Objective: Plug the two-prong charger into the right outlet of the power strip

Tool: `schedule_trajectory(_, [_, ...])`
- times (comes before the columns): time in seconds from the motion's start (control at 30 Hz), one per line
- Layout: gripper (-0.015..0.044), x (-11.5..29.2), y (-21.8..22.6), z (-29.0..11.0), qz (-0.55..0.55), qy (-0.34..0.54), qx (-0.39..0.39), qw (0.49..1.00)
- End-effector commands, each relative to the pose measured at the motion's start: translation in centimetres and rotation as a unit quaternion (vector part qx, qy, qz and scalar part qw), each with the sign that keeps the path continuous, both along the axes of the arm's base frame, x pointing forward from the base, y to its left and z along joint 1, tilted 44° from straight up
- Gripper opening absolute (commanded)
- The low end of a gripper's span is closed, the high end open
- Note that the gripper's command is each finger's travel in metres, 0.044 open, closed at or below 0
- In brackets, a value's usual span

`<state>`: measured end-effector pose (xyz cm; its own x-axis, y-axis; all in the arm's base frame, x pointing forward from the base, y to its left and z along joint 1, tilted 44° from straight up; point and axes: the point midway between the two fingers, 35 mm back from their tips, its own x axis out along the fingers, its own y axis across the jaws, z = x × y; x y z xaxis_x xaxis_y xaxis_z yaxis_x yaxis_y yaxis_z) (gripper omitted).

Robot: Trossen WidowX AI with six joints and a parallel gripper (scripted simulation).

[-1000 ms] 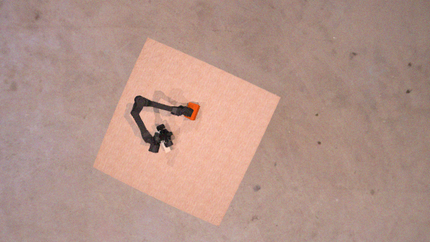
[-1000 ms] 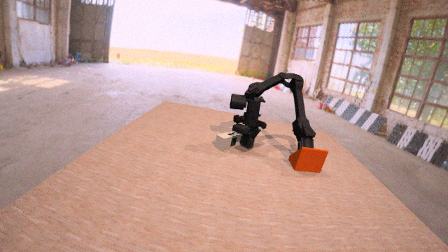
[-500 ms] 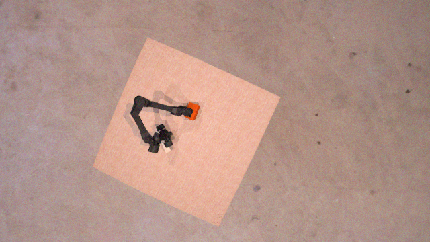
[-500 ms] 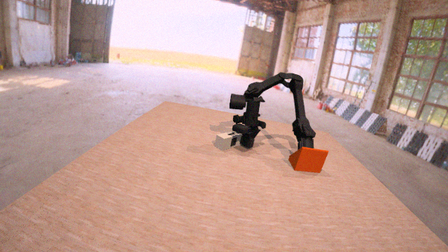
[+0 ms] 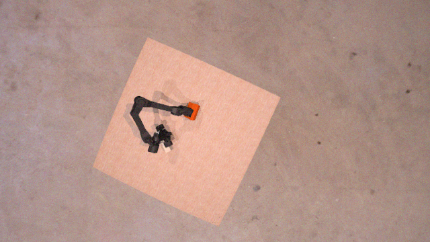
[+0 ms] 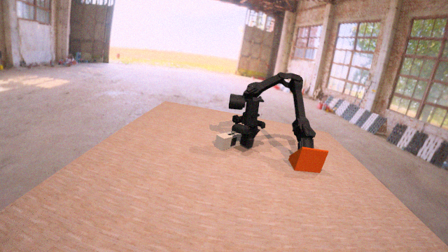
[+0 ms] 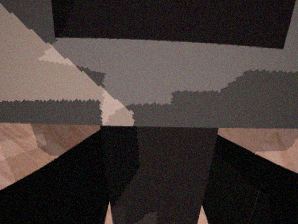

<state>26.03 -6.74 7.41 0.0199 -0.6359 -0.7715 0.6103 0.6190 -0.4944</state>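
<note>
The power strip (image 5: 166, 148) (image 6: 222, 141) is a pale block on the table; in the wrist view its grey, partly shadowed surface (image 7: 150, 65) fills the upper part, with a dark rectangular area at the top. My gripper (image 5: 164, 138) (image 6: 236, 138) (image 7: 152, 135) is low beside the strip and shut on the charger. The charger (image 7: 172, 175) is a dark block between the two black fingers, its front end at the strip's lower edge in the wrist view. Its prongs and the outlet openings are hidden, so contact or insertion depth cannot be told.
An orange wedge-shaped block (image 5: 195, 112) (image 6: 311, 160) stands at the arm's base, away from the strip. The bent arm (image 5: 158, 105) (image 6: 298, 101) reaches from there to the strip. The wood-patterned table top (image 5: 208, 161) (image 6: 175, 196) has its edges well beyond both.
</note>
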Motion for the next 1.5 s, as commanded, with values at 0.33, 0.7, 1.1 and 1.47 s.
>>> schedule_trajectory(0.33, [0.0,1.21,-0.82,0.74,-0.005,-0.019,-0.008,1.0])
schedule_trajectory(0.7, [0.0,1.24,-0.78,0.85,-0.005,-0.019,-0.008,1.0])
schedule_trajectory(1.1, [0.0,1.16,-0.66,0.91,-0.005,-0.018,-0.008,1.0])
schedule_trajectory(1.47, [0.0,1.09,-0.54,0.96,-0.005,-0.018,-0.008,1.0])
